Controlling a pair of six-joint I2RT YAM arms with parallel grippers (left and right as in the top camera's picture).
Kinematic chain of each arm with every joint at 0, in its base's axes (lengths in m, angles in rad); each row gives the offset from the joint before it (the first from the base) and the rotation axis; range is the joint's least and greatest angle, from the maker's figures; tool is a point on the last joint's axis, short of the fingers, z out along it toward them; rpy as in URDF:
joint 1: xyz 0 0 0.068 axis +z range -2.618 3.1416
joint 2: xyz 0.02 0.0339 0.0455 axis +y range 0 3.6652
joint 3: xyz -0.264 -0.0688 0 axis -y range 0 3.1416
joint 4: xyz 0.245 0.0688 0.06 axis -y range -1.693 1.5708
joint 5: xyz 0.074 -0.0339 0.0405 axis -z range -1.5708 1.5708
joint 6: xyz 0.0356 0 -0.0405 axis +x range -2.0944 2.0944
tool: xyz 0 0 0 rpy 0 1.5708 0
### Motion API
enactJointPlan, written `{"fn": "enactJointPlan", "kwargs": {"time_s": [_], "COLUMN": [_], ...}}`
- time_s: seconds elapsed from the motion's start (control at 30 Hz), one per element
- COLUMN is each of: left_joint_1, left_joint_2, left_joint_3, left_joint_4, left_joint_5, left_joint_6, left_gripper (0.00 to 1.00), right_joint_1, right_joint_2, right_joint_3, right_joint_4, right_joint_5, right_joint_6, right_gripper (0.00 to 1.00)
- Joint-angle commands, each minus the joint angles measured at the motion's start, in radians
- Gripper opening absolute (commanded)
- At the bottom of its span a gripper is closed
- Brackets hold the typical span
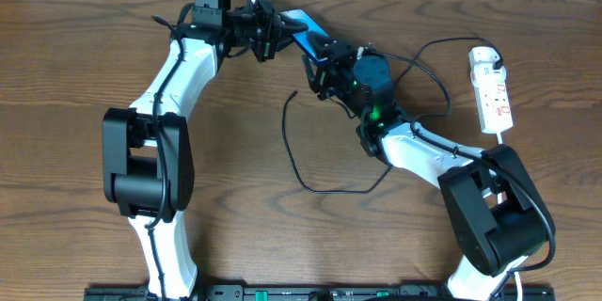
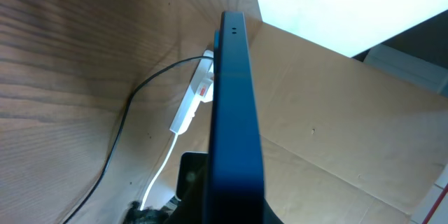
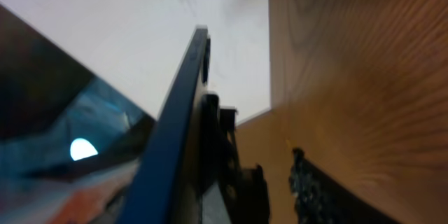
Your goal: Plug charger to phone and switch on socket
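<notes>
The phone (image 1: pixel 306 28), blue, is held up off the table at the back by my left gripper (image 1: pixel 273 30), which is shut on it. In the left wrist view it shows edge-on (image 2: pixel 234 112). My right gripper (image 1: pixel 323 73) is at the phone's lower end. In the right wrist view its fingers (image 3: pixel 269 182) stand apart with the phone's end still between them. The charger (image 1: pixel 296 165) loops across the table with its free end (image 1: pixel 293 97) lying loose. The socket (image 1: pixel 492 89) lies at the far right, also seen in the left wrist view (image 2: pixel 198 94).
The socket's white cord (image 2: pixel 159 175) runs toward the front, by my right arm. The black cable also passes under my right arm and arcs up toward the socket (image 1: pixel 442 52). The wooden table (image 1: pixel 75 56) ends at the back edge, with a white surface (image 2: pixel 336 133) beyond it.
</notes>
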Motion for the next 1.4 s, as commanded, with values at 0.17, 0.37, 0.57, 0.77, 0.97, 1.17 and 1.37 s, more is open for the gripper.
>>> {"fn": "enactJointPlan", "kwargs": {"time_s": [0.17,0.37,0.57,0.77,0.97,1.17,1.37], "left_joint_1": [0.042,0.101,0.168,0.232,0.289,0.332,0.337], "left_joint_2": [-0.023,-0.023,-0.023,-0.023,-0.023,-0.023,-0.023], "left_joint_3": [0.005,0.003,0.003,0.003,0.003,0.003,0.003], "left_joint_4": [0.005,0.001,-0.003,-0.003,-0.002,-0.002,-0.002], "left_joint_5": [0.058,0.114,0.172,0.243,0.316,0.42,0.484], "left_joint_6": [0.086,0.155,0.198,0.203,0.22,0.248,0.302], "left_gripper": [0.07,0.07,0.07,0.07,0.07,0.07,0.08], "right_joint_1": [-0.014,-0.055,-0.116,-0.155,-0.154,-0.154,-0.143], "right_joint_2": [-0.008,-0.008,-0.008,-0.008,-0.008,-0.008,-0.008], "right_joint_3": [0.008,0.008,0.008,0.008,0.008,0.008,0.011], "right_joint_4": [-0.05,-0.088,-0.274,-0.527,-0.671,-0.656,-0.635], "right_joint_5": [0.0,-0.052,-0.116,-0.15,-0.215,-0.281,-0.344], "right_joint_6": [-0.364,-0.579,-0.639,-0.78,-0.95,-1.084,-1.13], "right_gripper": [0.84,0.99,0.99,0.99,0.99,0.76,0.66]}}
